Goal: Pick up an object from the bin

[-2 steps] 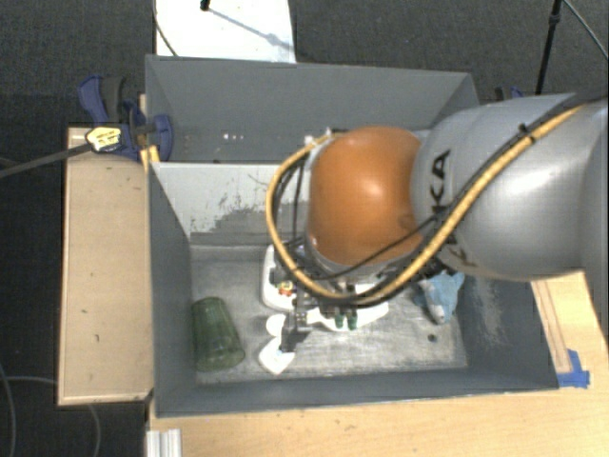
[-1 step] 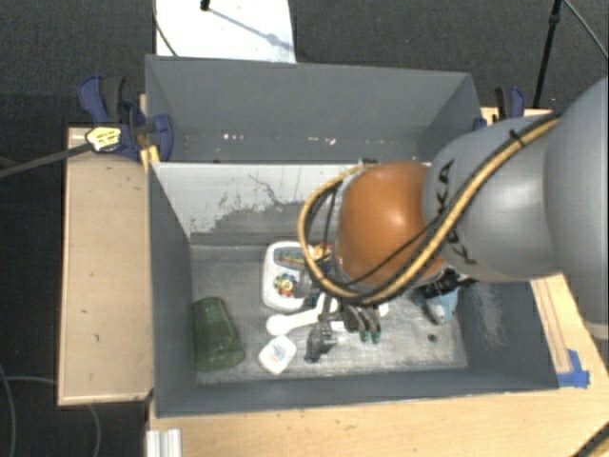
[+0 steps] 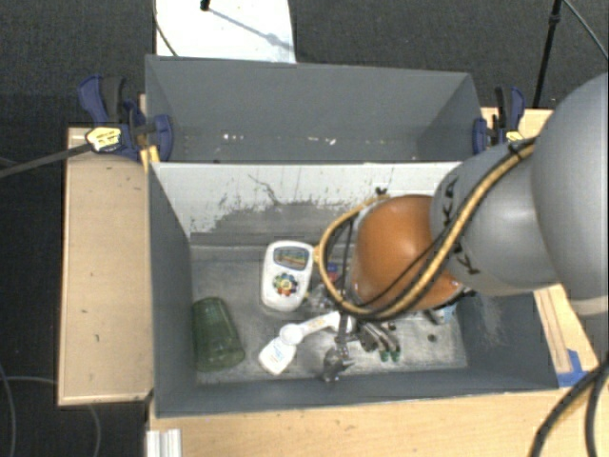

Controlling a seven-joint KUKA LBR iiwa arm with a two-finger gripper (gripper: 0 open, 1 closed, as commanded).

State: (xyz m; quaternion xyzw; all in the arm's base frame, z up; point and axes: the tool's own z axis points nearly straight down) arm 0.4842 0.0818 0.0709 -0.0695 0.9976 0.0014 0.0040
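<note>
Beside the white bottle (image 3: 284, 347) at the bin's (image 3: 171, 284) front, you cannot tell how open your tool (image 3: 335, 360) is.

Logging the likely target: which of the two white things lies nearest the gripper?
The small white bottle, lying close beside the gripper; the white toy with coloured buttons sits farther off.

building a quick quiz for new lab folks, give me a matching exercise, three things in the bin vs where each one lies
Things:
1. dark green cup
2. white toy with coloured buttons
3. small white bottle

Places:
A. just left of the end effector, near the front
B. leftmost of the three
C. farthest back of the three, mid-floor

Pairs: 1-B, 2-C, 3-A
</note>
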